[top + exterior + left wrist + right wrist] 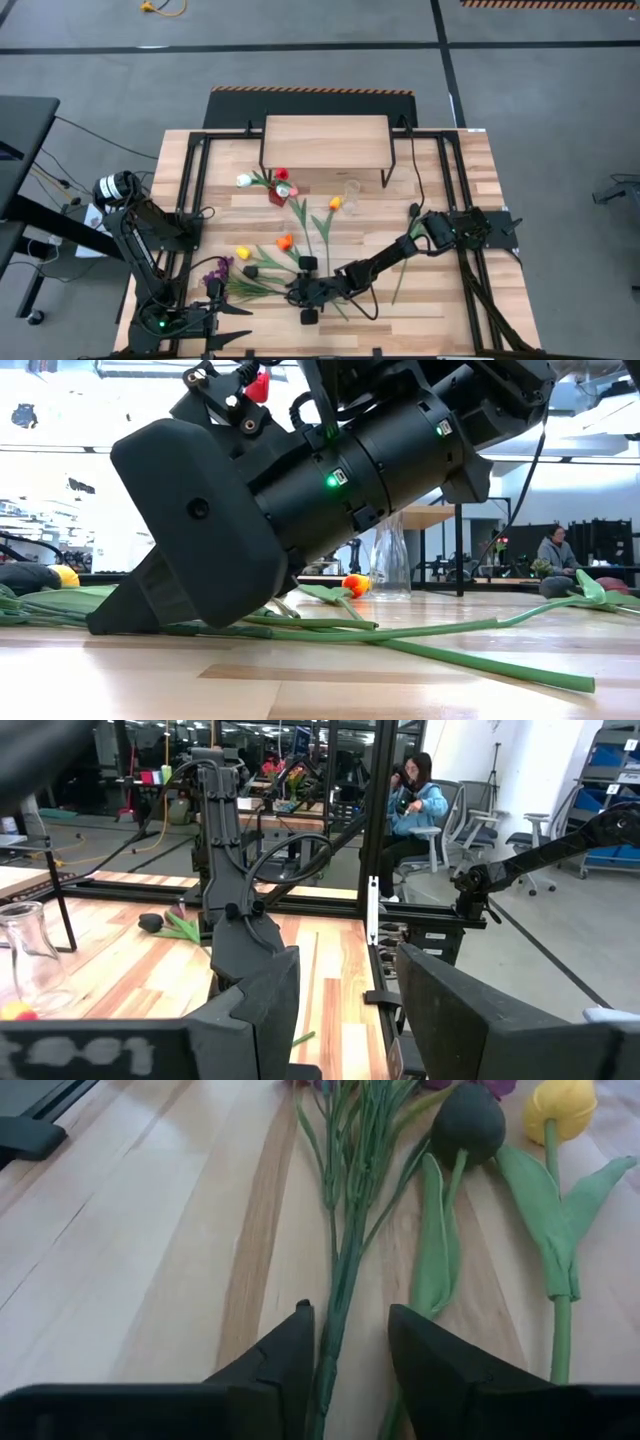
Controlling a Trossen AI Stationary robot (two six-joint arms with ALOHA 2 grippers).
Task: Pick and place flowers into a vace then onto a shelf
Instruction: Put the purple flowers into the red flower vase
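the left gripper (232, 322) waits at the table's near left corner, fingers (262, 1010) spread and empty, clear of the work. just beside it lie the purple sprigs (219, 272), their bundled green stems (345, 1270) running toward the right gripper (303, 293), which sits low on the wood with its fingers (288, 1363) parted either side of those stems, probably so it can close on them. other flowers (300, 225) lie scattered toward the clear vase (351, 191), which stands just before the shelf (325, 142) at the table's far edge.
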